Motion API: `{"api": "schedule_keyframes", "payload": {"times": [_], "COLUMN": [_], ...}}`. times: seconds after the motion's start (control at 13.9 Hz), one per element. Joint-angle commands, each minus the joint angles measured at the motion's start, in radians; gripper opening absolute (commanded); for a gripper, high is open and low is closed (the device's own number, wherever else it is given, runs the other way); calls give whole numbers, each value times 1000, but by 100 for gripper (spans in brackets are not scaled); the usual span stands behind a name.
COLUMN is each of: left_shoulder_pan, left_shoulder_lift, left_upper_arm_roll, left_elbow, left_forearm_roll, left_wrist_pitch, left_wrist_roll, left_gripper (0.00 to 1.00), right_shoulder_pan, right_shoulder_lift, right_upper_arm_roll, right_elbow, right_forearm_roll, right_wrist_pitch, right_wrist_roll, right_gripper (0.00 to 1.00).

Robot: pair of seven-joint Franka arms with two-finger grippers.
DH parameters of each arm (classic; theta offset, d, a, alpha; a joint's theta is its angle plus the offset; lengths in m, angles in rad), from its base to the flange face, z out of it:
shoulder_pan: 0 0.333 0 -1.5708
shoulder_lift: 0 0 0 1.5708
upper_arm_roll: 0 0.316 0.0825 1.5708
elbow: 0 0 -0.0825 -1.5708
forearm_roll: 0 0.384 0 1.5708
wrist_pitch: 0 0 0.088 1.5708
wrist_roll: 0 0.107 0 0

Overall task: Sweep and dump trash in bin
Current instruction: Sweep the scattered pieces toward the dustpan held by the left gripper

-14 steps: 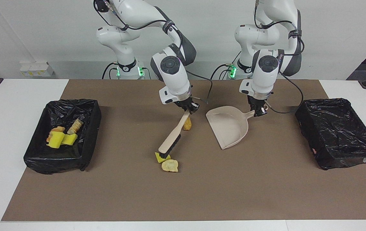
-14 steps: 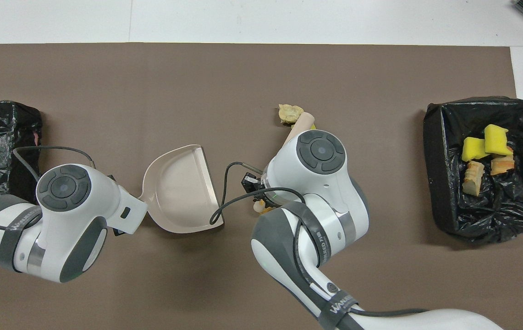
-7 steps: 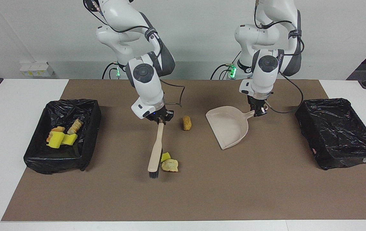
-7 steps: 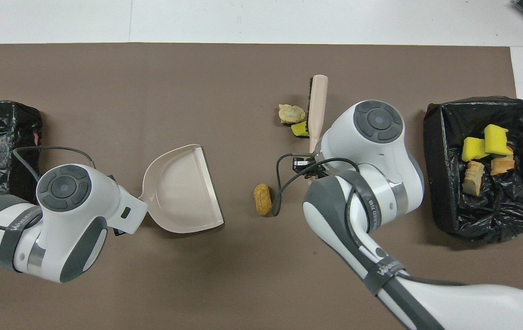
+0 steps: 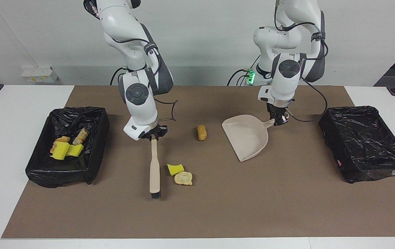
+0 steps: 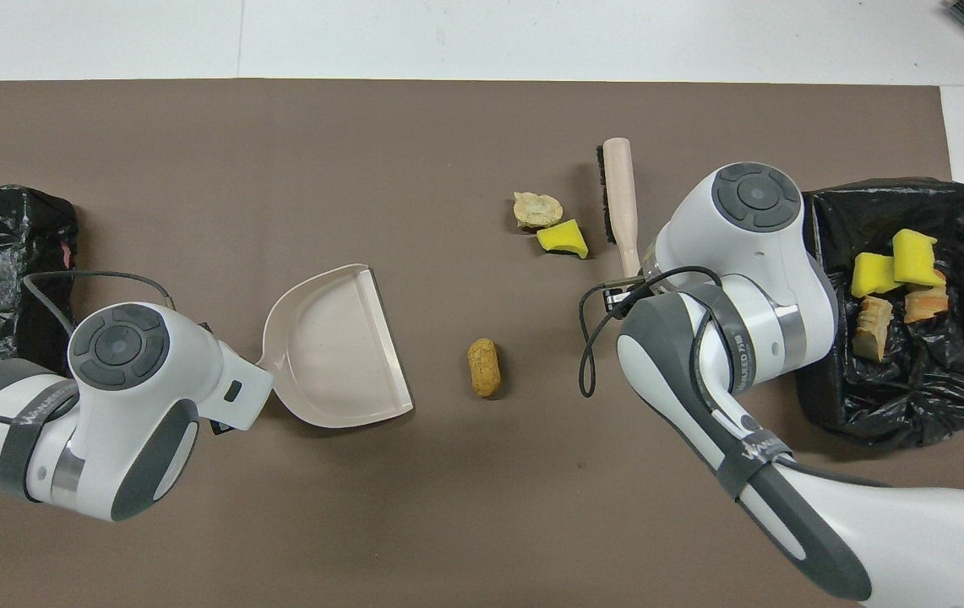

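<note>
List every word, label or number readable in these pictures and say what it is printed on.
"WANLEED": on the grey band of the right arm, overhead view.
Lettering on the grey band of the left arm, overhead view: only partly legible, apparently the same brand.
Nothing readable on the dustpan, brush or bins.

The right arm comes down from its base with the wrist pointing almost straight to the table, and the right gripper (image 5: 153,133) is closed on the end of the brush handle (image 5: 154,155), low over the mat. The left arm is bent at the elbow, its wrist also vertical, and the left gripper (image 5: 279,119) is closed on the dustpan handle (image 5: 270,123). In the overhead view both grippers are hidden under their own wrists
</note>
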Motion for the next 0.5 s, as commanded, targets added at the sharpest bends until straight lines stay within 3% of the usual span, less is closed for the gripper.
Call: {"api": "schedule_keyframes", "payload": {"times": [0.0,0.22,0.43], "left_shoulder_pan": [-8,-8,-8], "left_shoulder_lift": [5,5,5], "left_upper_arm_roll": [5,5,5], "left_elbow": [1,1,1], "left_forearm_roll": [-4,-4,-4], "left_wrist_pitch": [10,10,10], "left_wrist_roll": [-35,-36,-36], "left_gripper": [0,0,0], "right_shoulder_pan": [16,91,164], "right_shoulder_lift": [44,94,96], "right_upper_arm_roll": [24,27,29], "right_elbow": [44,100,108], "right_forearm_roll": [-6,63,137], "right_wrist_pitch": [-17,-41,-38], "right_wrist_roll": [-22,-10,-6], "right_gripper": [0,0,0]}}
